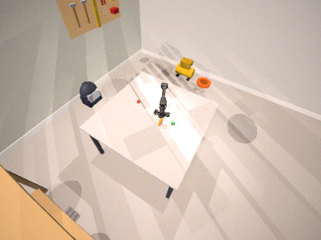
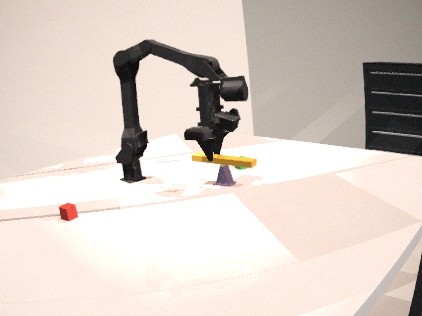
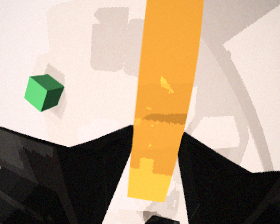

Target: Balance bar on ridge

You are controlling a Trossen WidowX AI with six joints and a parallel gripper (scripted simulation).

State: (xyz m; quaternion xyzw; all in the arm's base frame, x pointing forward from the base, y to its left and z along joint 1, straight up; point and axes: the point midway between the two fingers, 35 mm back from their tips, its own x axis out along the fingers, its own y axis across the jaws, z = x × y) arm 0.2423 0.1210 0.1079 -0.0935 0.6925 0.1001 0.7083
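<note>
The orange-yellow bar (image 1: 160, 122) (image 2: 240, 161) (image 3: 167, 60) is held in my gripper (image 1: 161, 117) (image 2: 213, 156) (image 3: 156, 133), which is shut on it nearer the bar's arm-side end. The bar is off the table and looks close to level. The purple ridge (image 2: 223, 177) stands on the table (image 1: 114, 131) (image 2: 150, 258) under the bar, a little beyond the fingers. Its top meets the bar's lower edge in the exterior view; whether they touch I cannot tell. The ridge cannot be made out in the wrist view.
A green cube (image 1: 173, 123) (image 2: 241, 168) (image 3: 44, 92) lies beside the bar, behind it in the exterior view. A small red cube (image 1: 138, 101) (image 2: 68, 211) lies farther off, on the other side of the arm.
</note>
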